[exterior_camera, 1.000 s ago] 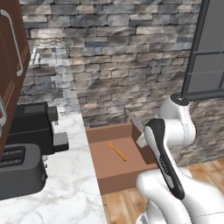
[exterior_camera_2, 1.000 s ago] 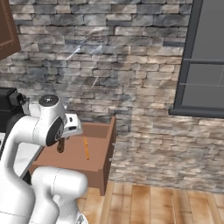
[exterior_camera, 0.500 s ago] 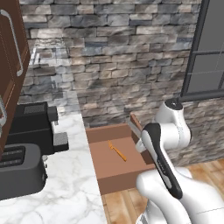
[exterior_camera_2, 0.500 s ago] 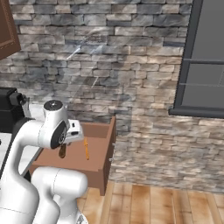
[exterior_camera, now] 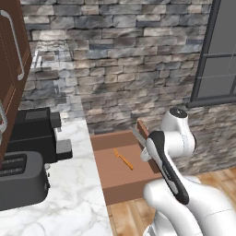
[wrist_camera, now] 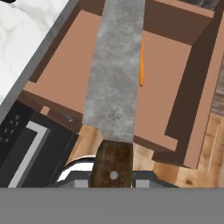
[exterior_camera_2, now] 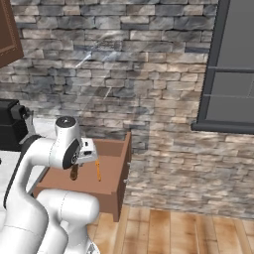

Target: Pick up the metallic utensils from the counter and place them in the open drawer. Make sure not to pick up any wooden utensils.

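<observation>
Two metallic utensils: the knife point(wrist_camera: 114, 74) is clenched by its brown handle in the tool point(wrist_camera: 113, 175), blade pointing over the open drawer point(wrist_camera: 175, 65) ready for release, while the orange-handled utensil point(exterior_camera: 124, 159) already lies inside, beside the marble desk point(exterior_camera: 69, 203).

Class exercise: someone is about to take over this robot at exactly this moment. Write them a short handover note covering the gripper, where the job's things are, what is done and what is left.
Gripper: shut on the knife, clamped at its dark handle, blade pointing out over the open drawer.
Orange-handled utensil: lying flat on the drawer bottom.
Done: orange-handled utensil is in the drawer; knife is off the counter and carried to the drawer.
Left: lower the knife into the drawer and release it. Leave any wooden utensils alone.
</observation>
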Tool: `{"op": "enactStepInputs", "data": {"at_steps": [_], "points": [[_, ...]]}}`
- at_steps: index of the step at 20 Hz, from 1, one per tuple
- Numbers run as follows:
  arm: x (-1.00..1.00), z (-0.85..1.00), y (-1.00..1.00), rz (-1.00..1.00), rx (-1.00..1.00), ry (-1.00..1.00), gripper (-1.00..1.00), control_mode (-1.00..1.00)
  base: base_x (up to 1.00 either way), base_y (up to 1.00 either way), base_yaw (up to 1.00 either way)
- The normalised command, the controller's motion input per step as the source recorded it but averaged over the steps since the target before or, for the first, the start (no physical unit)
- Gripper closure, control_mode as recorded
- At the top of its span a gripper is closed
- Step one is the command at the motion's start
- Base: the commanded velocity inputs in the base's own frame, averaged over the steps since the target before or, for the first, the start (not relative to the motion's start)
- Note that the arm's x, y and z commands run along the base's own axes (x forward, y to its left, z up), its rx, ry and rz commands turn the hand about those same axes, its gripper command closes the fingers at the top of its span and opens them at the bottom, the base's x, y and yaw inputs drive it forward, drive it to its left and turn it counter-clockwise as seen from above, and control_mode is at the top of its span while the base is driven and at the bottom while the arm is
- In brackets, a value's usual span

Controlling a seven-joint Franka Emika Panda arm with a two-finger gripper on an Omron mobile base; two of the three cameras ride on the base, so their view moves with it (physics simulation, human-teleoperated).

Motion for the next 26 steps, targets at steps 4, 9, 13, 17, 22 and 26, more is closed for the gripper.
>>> {"op": "enactStepInputs", "data": {"at_steps": [4, 9, 13, 17, 22, 26], "points": [[0.33, -0.06, 0.00, 0.00, 0.00, 0.05, 1.00, -1.00, 0.00, 0.00, 0.00], [0.33, -0.15, 0.00, 0.00, 0.00, 0.03, 1.00, -1.00, 0.00, 0.00, 0.00], [0.32, -0.22, 0.00, 0.00, 0.00, 0.03, 1.00, -1.00, 0.00, 0.00, 0.00], [0.25, -0.26, 0.00, 0.00, 0.00, 0.04, 1.00, -1.00, 0.00, 0.00, 0.00], [0.25, -0.25, 0.00, 0.00, 0.00, 0.04, 1.00, -1.00, 0.00, 0.00, 0.00], [0.20, -0.24, 0.00, 0.00, 0.00, 0.03, 1.00, -1.00, 0.00, 0.00, 0.00]]}}
